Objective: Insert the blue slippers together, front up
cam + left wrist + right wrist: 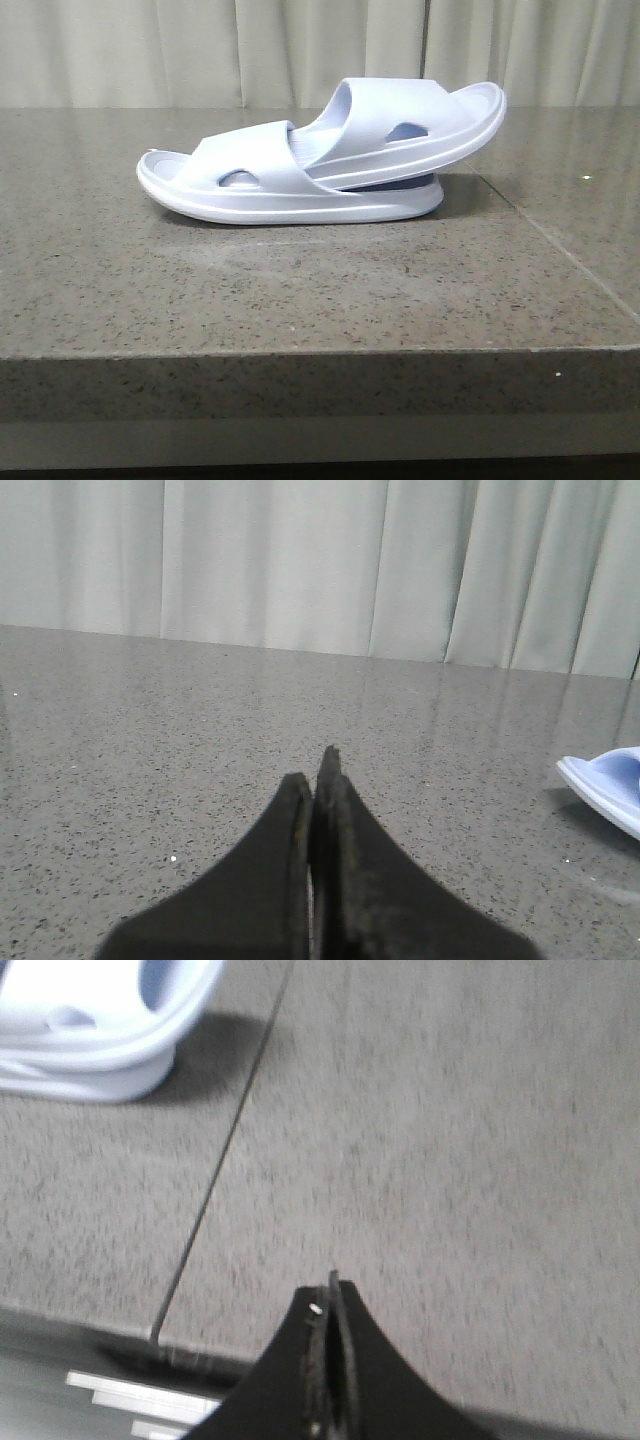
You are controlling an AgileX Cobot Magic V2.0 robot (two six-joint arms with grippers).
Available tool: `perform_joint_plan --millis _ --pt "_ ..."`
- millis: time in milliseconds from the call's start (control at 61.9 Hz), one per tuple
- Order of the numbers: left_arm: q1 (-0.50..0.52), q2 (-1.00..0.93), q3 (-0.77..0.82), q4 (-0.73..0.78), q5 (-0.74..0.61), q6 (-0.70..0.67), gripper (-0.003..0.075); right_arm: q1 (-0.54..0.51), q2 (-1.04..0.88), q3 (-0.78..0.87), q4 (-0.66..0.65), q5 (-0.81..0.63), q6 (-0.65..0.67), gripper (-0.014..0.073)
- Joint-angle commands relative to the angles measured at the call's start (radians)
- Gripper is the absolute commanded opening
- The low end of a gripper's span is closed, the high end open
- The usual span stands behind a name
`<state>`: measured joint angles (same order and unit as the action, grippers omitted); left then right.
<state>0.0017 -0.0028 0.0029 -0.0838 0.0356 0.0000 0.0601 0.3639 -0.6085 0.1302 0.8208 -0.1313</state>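
The blue slippers (320, 160) already sit nested on the far tabletop (300, 290), one tucked under the other's strap. The left claw (318, 780) and right claw (330, 1305) are both pressed together, empty, well apart from them; the task looks finished.

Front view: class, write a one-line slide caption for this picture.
Two blue slippers nested on a grey speckled table, the upper one tucked under the lower one's strap, its rear end raised.

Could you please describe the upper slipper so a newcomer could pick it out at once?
On the grey speckled table, the two blue slippers are nested. The upper slipper is tucked under the strap of the lower slipper; unlike that flat one, it tilts, its right end raised off the table.
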Motion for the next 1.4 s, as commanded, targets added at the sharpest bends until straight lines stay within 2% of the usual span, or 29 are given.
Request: perform_joint_plan --millis 0,113,258,468,920,1178,1388 --pt "-0.007 -0.018 0.006 -0.001 -0.091 -0.009 -0.0020 0.019 -0.064 0.068 -0.015 -0.232 -0.002 -0.0118" --pt "-0.007 -0.016 0.006 -0.001 -0.091 -0.009 -0.0020 0.017 -0.163 0.230 -0.015 -0.453 -0.002 -0.0118" --pt "-0.007 -0.016 0.006 -0.001 -0.091 -0.009 -0.0020 -0.001 -0.269 0.420 -0.008 -0.660 -0.002 -0.0118" --pt "-0.007 -0.016 0.006 -0.001 -0.091 -0.009 -0.0020 -0.013 -0.360 0.617 -0.008 -0.821 -0.002 -0.0118" --pt "-0.007 -0.016 0.006 -0.001 -0.091 -0.009 -0.0020 -0.014 -0.391 0.630 -0.008 -0.775 -0.002 -0.0118" --pt "-0.007 -0.016 0.006 -0.001 -0.091 -0.009 -0.0020 -0.014 -0.391 0.630 0.060 -0.838 -0.002 -0.0118" --pt "-0.007 -0.016 0.006 -0.001 -0.091 -0.009 -0.0020 -0.014 -0.391 0.630 0.062 -0.847 -0.002 -0.0118"
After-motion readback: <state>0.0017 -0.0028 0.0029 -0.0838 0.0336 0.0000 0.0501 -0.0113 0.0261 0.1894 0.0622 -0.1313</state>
